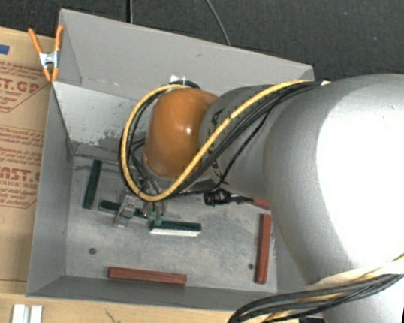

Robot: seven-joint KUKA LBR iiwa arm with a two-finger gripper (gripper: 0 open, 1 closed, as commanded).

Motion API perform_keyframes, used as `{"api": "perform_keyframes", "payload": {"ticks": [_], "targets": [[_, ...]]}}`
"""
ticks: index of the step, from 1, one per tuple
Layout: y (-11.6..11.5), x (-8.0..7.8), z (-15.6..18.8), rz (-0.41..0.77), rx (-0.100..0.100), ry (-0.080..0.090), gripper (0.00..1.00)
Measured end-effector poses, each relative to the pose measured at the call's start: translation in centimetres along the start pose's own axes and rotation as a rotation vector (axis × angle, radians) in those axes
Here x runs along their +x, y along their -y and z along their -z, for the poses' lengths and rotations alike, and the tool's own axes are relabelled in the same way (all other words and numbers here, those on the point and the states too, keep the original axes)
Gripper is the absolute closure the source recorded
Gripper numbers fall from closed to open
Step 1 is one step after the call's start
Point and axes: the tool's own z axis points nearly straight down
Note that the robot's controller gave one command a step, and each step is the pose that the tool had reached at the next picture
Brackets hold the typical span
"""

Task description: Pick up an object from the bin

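Your pincer [130, 212] hangs low with the dark green stick [108, 205] just to its left, probably lined up to straddle it; apart or together, you cannot tell.

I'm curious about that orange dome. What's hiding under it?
Below the orange cover the gripper pokes down by a small dark green piece and a green-and-white strip. The bin floor straight beneath the cover is hidden.
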Motion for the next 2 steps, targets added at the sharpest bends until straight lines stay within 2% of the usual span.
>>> {"api": "perform_keyframes", "payload": {"ticks": [2], "targets": [[0.04, 0.1, 0.29, 0.0, 0.002, -0.003, 1.0]]}}
